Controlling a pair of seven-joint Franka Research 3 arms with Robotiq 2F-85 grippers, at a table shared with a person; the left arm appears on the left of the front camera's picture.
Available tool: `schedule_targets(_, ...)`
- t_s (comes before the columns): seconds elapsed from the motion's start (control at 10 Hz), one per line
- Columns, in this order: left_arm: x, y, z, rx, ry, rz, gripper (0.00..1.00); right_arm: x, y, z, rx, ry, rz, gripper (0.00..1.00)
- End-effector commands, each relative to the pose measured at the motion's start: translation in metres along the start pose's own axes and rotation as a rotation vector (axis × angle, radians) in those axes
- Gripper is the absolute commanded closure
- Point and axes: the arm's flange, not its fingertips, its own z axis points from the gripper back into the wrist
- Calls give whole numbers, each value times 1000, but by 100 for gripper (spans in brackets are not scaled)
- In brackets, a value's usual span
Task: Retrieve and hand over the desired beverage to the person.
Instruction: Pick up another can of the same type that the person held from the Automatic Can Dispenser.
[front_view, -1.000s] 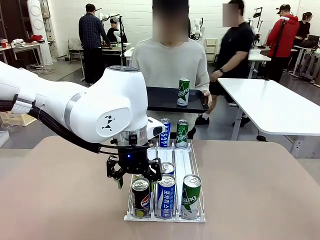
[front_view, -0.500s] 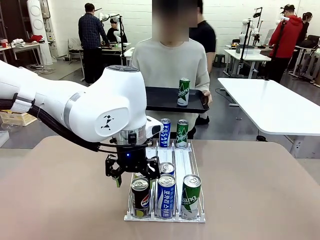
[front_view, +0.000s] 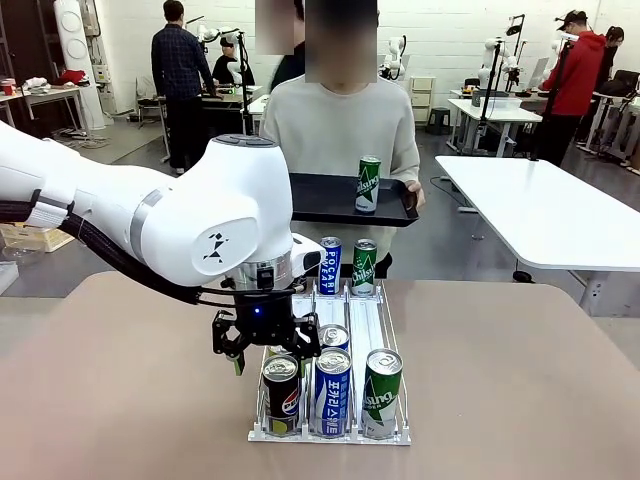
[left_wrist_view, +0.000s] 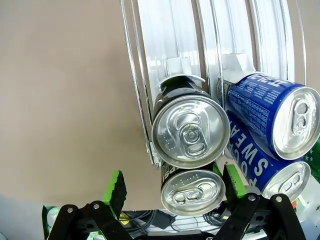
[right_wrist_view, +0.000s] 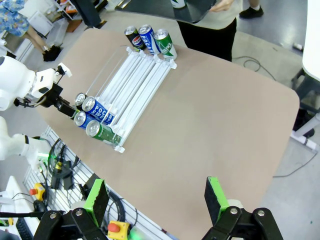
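Black with a silver top, the Pepsi can (front_view: 281, 395) stands at the near end of the left lane of the white rack (front_view: 330, 436), next to a blue can (front_view: 332, 392) and a green can (front_view: 380, 392). The left gripper (front_view: 272, 358) hangs just above it and slightly towards the far side, not touching. In the left wrist view the can's lid (left_wrist_view: 194, 186) sits between the two green pads (left_wrist_view: 116, 187), with a second black can (left_wrist_view: 190, 132) right behind it in the same lane. The jaws are spread wide and hold nothing. The left arm reaches in from the left, its wrist pointing straight down over the rack. The right gripper (right_wrist_view: 156, 195) is high above the table (right_wrist_view: 215, 115), also wide apart and empty. Across the table the person (front_view: 340, 130) holds a dark tray (front_view: 320, 200) with one green can (front_view: 368, 184) upright on it.
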Motion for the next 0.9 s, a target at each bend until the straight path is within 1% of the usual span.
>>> schedule_targets(0.0,2,-8,-5,13,-8,41,0,1,-1,-2,16,-10,6,0)
schedule_targets(0.3,2,-3,-6,4,-6,45,0,1,-1,-2,16,-10,6,0)
schedule_targets(0.4,1,-3,-5,-12,4,33,56,1,-1,-2,16,-10,6,0)
schedule_targets(0.5,0,-1,-6,-24,34,39,56,1,-1,-2,16,-10,6,0)
schedule_targets(0.6,2,-1,-6,-26,60,57,100,1,-1,-2,16,-10,6,0)
schedule_targets(0.8,3,-1,-6,-20,99,94,100,1,-1,-2,16,-10,6,0)
